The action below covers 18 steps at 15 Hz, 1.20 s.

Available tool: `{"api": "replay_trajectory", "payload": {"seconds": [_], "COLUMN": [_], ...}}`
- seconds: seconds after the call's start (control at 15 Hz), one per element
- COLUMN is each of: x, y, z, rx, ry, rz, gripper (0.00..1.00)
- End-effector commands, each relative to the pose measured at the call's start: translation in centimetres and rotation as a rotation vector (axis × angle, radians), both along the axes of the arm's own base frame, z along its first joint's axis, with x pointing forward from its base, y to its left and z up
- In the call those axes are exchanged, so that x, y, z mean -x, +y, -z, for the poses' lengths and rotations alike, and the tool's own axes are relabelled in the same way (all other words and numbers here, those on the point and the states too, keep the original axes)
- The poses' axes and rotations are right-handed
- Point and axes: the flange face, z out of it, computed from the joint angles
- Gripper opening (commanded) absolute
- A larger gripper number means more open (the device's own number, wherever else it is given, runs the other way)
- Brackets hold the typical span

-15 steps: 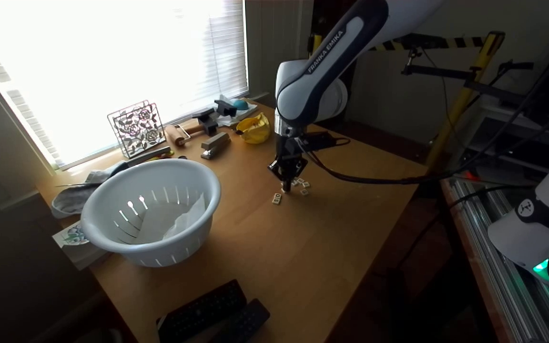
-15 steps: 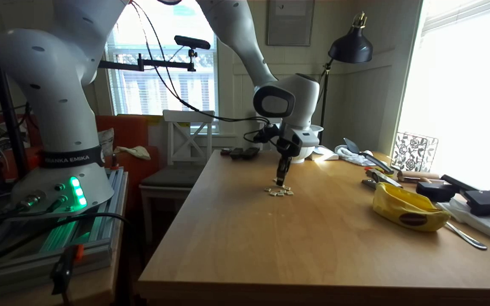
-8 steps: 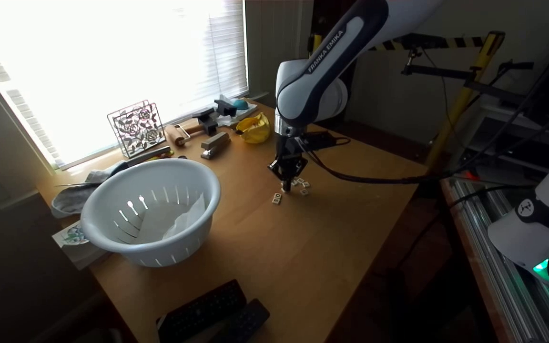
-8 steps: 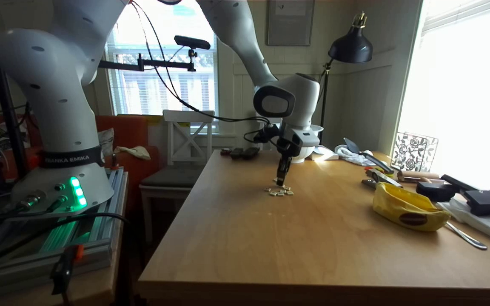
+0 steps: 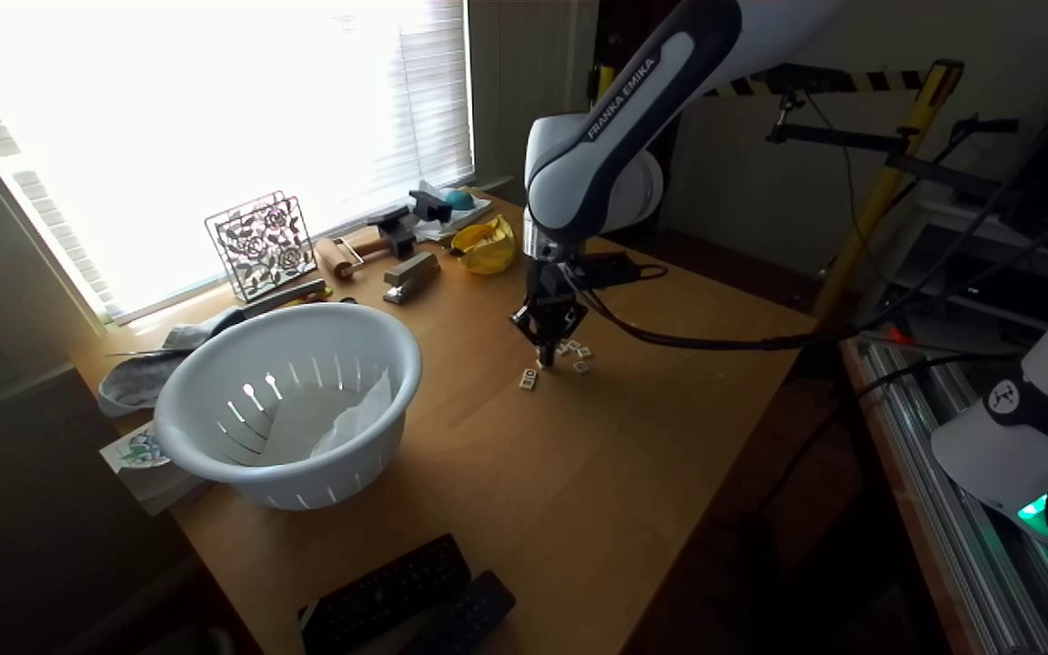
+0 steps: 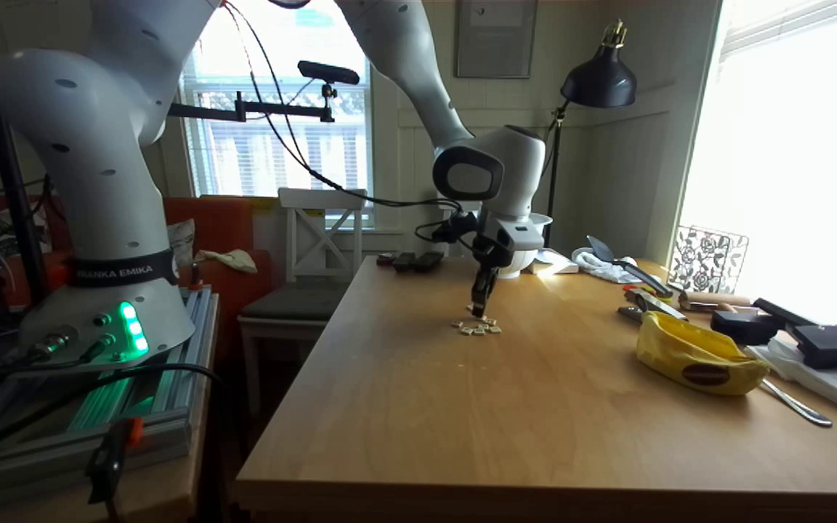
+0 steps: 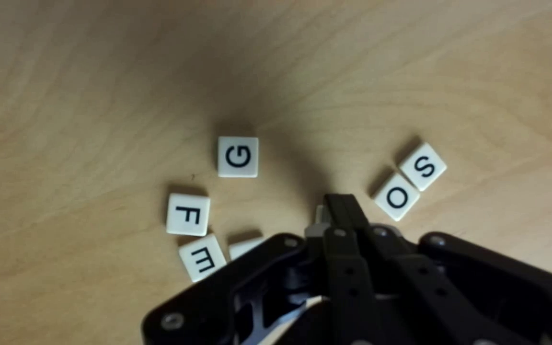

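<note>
The gripper [image 7: 345, 201] is closed tight on nothing. In the wrist view, a partly hidden tile [image 7: 319, 214] sits just left of the fingers; tile G [image 7: 238, 157], tile F [image 7: 188, 214] and tile E [image 7: 202, 258] lie farther left, tile O [image 7: 396, 197] and tile S [image 7: 423, 166] right. The arm [image 5: 619, 100] above reads "FRANKA EMIKA".

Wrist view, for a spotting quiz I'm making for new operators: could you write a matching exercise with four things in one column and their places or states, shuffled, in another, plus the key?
Column 1
1. G tile
2. S tile
3. F tile
4. Gripper

Column 2
A. Shut
B. Beside the O tile
C. Lying apart from all other letters
D. Just above the E tile in the picture

Right pairs: 1-C; 2-B; 3-D; 4-A
</note>
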Motion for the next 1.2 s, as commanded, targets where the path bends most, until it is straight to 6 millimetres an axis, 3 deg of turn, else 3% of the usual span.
{"api": "replay_trajectory", "payload": {"seconds": [0.0,1.13], "x": [-0.6,-1.6], "y": [0.4,-0.2], "z": [0.5,0.8], "rx": [-0.011,-0.032], "ry": [0.015,0.072], "rz": [0.077,0.382], "gripper": [0.00,0.00]}}
